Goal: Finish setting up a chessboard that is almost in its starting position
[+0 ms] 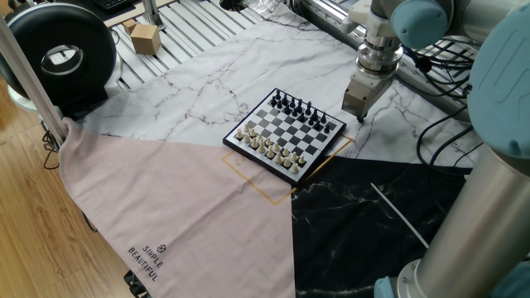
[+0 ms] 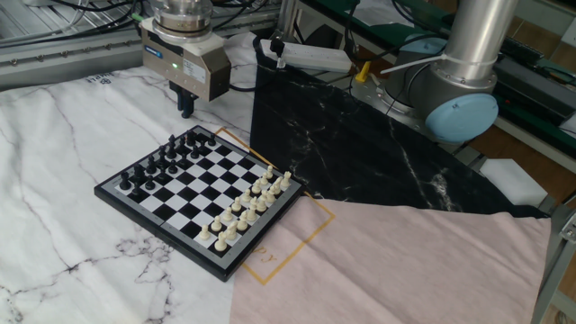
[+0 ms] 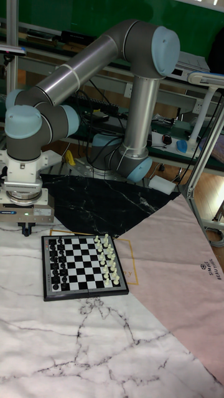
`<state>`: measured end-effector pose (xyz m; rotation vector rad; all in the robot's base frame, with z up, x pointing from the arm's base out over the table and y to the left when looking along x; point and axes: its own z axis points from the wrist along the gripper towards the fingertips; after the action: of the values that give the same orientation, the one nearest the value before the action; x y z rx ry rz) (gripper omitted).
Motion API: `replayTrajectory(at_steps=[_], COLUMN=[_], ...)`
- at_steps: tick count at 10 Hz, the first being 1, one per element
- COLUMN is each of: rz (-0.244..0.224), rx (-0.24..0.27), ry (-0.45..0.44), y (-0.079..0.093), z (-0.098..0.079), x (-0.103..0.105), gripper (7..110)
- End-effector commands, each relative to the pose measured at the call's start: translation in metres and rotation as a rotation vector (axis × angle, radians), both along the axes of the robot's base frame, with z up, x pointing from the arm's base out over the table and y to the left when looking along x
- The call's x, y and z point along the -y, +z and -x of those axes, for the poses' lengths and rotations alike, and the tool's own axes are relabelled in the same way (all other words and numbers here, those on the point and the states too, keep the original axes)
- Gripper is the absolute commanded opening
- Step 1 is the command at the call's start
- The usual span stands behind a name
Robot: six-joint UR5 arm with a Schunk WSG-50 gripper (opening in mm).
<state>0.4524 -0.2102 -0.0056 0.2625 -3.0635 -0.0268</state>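
Observation:
The chessboard [image 1: 290, 132] [image 2: 202, 184] [image 3: 81, 264] lies flat on the white marble cloth. Black pieces [image 1: 298, 108] [image 2: 162, 162] stand in rows along one side. Cream pieces [image 1: 269, 146] [image 2: 252, 198] line the opposite side. My gripper [image 1: 359, 117] [image 2: 186, 112] [image 3: 25, 232] hangs just off the board, beyond the corner on the black pieces' side, a little above the cloth. Its dark fingers [image 2: 186, 103] look pressed together, and no piece shows between them.
A thin orange square outline [image 2: 292, 236] pokes out from under the board. Black marble cloth [image 2: 360, 144] and pink cloth [image 2: 405, 261] adjoin it. The arm's base [image 2: 459, 99] stands behind. A black round device [image 1: 62, 58], a cardboard box [image 1: 145, 37] and cables [image 1: 439, 141] lie at the edges.

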Motion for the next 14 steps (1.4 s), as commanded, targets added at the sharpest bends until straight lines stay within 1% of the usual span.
replayTrajectory(at_steps=[1, 4, 7, 8, 10, 12, 14], rz=[-0.01, -0.011, -0.01, -0.018, -0.048, -0.057, -0.064], rx=[0.008, 0.003, -0.008, -0.007, 0.005, 0.006, 0.007], ry=[-0.014, -0.02, -0.037, -0.044, -0.06, -0.066, -0.072], y=[0.003, 0.01, 0.028, 0.033, 0.037, 0.04, 0.04], z=[-0.002, -0.003, -0.008, -0.011, -0.018, -0.022, -0.026], x=[-0.003, -0.006, -0.017, -0.023, -0.038, -0.044, -0.052], gripper=[7, 7, 7, 7, 7, 7, 7])
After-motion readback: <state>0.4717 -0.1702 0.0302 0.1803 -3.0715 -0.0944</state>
